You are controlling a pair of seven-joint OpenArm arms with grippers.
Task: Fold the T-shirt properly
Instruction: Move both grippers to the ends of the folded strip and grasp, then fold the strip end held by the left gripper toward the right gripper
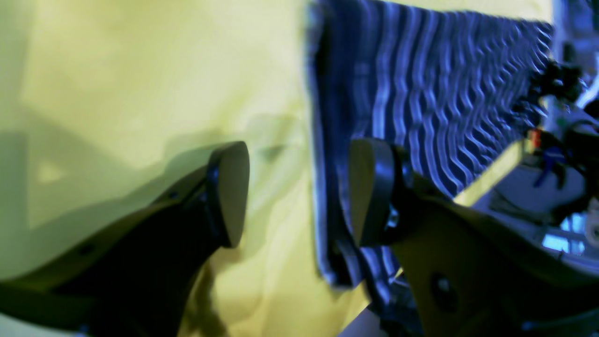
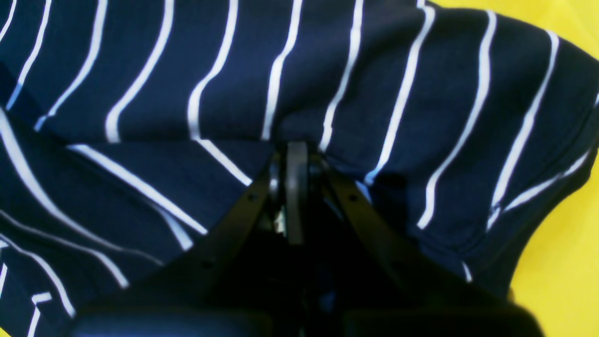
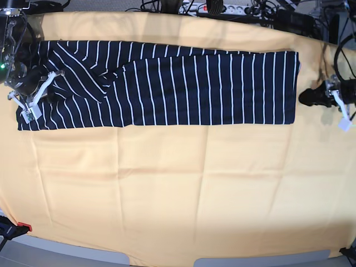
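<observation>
The T-shirt point(image 3: 183, 86), dark navy with thin white stripes, lies stretched in a long band across the far part of the table. My right gripper point(image 3: 34, 92) holds its left end. In the right wrist view the right gripper point(image 2: 296, 154) is shut, and folds of the T-shirt point(image 2: 421, 93) gather at the fingertips. My left gripper point(image 3: 305, 98) sits just off the shirt's right edge. It is open point(image 1: 299, 194): one finger is over the yellow cloth, the other in front of the T-shirt point(image 1: 421, 93), and nothing is between them.
A yellow-orange cloth point(image 3: 167, 189) covers the whole table. A power strip and cables point(image 3: 222, 8) run along the back edge. A red clamp point(image 3: 22, 227) sits at the front left corner. Equipment and wires point(image 1: 557, 140) stand beyond the shirt's far end.
</observation>
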